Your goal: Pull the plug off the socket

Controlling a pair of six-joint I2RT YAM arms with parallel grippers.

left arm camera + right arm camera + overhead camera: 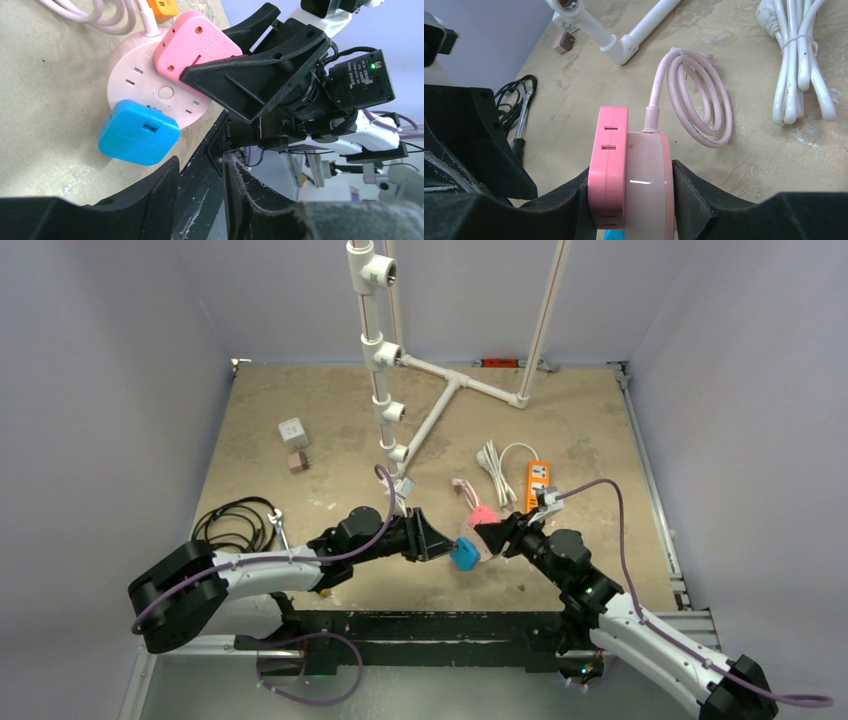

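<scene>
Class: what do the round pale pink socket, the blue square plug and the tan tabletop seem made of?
Round pale pink socket: likely glossy moulded plastic; a light streak on its rim. Blue square plug: probably satin plastic, soft sheen, moulded seams. Tan tabletop: perhaps worn board; matt, scuffed.

Glossy pink plastic socket (649, 175), smooth blue plastic plug (137, 132), rough matt tabletop (330, 400)

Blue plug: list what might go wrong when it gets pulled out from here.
1. The left gripper sits short of the blue plug, not around it. Closing here may catch only a corner and slip.
2. The right gripper clamps the socket and the pink plug together, so a hard tug could twist the socket out of that grip.
</scene>
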